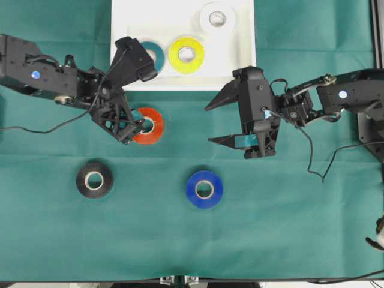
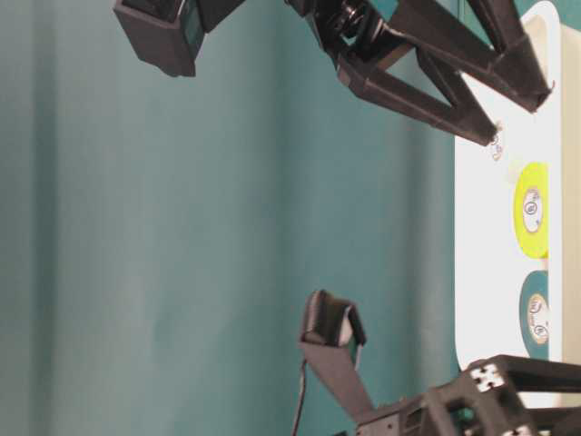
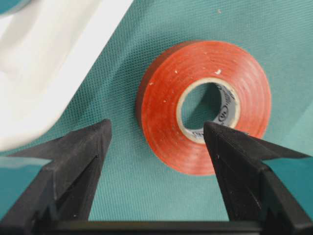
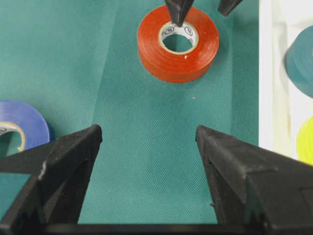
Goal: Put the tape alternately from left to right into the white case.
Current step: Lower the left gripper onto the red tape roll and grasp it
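Observation:
A red-orange tape roll lies flat on the green cloth just below the white case. My left gripper is open over it. One fingertip sits at the edge of the roll's core, the other stands outside the roll on the case side. My right gripper is open and empty above bare cloth, right of that roll. In the case lie teal, yellow and white rolls. Black and blue rolls lie on the cloth nearer the front.
The case's raised rim runs close beside the red-orange roll. A dark frame stands at the right edge of the table. Cables trail from the right arm over the cloth.

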Controlling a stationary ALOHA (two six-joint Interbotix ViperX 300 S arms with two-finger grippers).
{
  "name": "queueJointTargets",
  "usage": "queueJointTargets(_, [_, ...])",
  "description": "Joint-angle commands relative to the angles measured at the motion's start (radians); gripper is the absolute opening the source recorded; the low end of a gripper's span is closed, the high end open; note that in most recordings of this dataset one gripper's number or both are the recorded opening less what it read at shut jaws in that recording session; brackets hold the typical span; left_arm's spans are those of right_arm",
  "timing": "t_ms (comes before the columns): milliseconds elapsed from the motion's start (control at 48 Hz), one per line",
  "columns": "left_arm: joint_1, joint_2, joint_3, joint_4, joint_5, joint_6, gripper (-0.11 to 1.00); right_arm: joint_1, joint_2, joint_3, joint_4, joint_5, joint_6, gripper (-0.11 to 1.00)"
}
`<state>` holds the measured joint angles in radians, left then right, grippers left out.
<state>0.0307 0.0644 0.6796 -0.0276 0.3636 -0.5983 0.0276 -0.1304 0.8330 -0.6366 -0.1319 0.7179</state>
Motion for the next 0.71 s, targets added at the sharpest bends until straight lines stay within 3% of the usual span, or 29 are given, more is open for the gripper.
queueJointTargets(0, [0.003, -0.006, -0.032, -0.002, 0.002, -0.003, 0.92, 0.002, -0.020, -0.006, -0.003, -0.008, -0.002, 0.82])
queueJointTargets(688, [0.011, 0.077, -0.101, -0.002, 0.072, -0.009, 0.91, 0.002, -0.021, 0.011, -0.002, -0.009, -0.002, 0.82])
